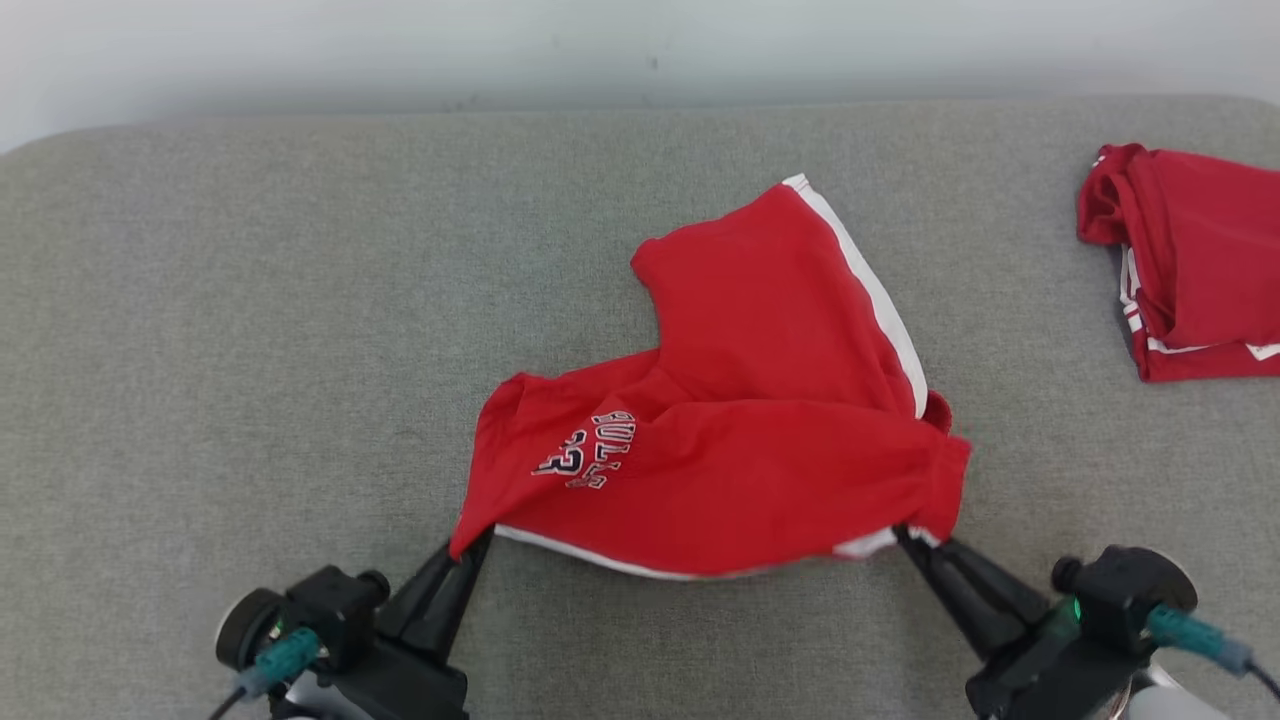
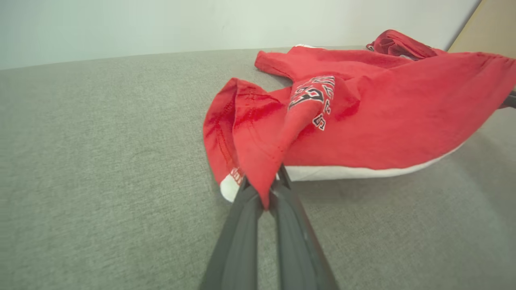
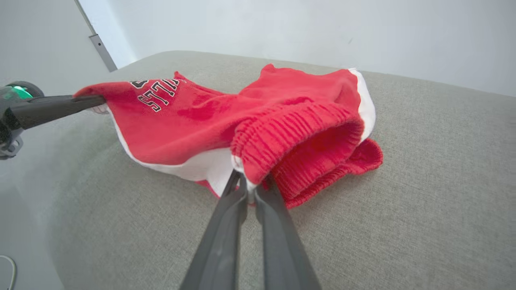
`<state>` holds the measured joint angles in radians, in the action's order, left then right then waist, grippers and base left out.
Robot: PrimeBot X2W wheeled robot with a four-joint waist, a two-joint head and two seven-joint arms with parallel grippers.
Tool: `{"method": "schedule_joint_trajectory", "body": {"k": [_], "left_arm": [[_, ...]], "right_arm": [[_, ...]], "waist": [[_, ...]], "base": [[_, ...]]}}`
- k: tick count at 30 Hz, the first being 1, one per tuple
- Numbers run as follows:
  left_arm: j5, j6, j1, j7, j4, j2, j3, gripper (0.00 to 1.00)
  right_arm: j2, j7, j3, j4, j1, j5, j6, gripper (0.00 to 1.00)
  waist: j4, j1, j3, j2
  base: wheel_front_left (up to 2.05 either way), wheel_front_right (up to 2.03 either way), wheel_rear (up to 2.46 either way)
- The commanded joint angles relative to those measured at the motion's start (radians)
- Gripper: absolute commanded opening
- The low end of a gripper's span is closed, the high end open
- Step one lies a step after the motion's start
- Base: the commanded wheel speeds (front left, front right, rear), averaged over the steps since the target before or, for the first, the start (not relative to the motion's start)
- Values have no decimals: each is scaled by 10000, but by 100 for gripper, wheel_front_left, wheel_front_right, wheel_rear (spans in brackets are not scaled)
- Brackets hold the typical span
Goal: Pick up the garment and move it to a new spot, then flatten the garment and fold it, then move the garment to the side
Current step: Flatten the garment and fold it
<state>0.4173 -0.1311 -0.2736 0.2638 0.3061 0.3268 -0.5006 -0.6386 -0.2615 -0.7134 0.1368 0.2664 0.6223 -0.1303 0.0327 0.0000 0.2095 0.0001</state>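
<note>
Grey fabric-covered table [image 1: 200,300], pale wall behind. Red shorts [image 1: 760,400] with a white side stripe and black-and-white print sit mid-table toward the near edge, crumpled, one leg pointing at the far edge. Left gripper [image 1: 478,545] is pinched tight on the near-left corner of the cloth, at a leg hem. Right gripper [image 1: 905,535] is pinched tight on the near-right corner, at the ribbed waistband. The near hem is stretched between the two, lifted a little off the table at the grips. Second red garment [image 1: 1190,260], folded, lies at the right edge near the far corner, well apart.
</note>
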Motion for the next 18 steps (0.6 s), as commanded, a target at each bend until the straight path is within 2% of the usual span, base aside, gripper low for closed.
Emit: {"method": "schedule_joint_trajectory", "body": {"k": [1, 5, 9, 14, 18], "left_arm": [[129, 15, 102, 1, -124, 29, 92, 0], [434, 15, -651, 1, -555, 290, 187, 0], [758, 15, -2057, 1, -703, 745, -96, 0], [1850, 15, -5019, -89, -325, 1338, -718, 0], [2931, 15, -7877, -530, 166, 1588, -1125, 0]], "right_arm": [[93, -46, 117, -123, -38, 262, -3, 0], [76, -46, 137, -471, 500, 854, -3, 0], [-6, 11, -17, -536, 1703, 1501, -3, 0], [127, 629, 78, -572, 4146, 2604, -3, 0], [270, 1456, 529, -275, 6514, 3514, -3, 0]], "waist": [[35, 0, -100, -1], [82, 0, -134, -1], [38, 0, 190, -1], [-81, 0, 1344, -1], [-160, 0, 2599, -1]], "base": [[0, 0, 0], [0, 0, 0], [0, 0, 0], [0, 0, 0], [0, 0, 0]]}}
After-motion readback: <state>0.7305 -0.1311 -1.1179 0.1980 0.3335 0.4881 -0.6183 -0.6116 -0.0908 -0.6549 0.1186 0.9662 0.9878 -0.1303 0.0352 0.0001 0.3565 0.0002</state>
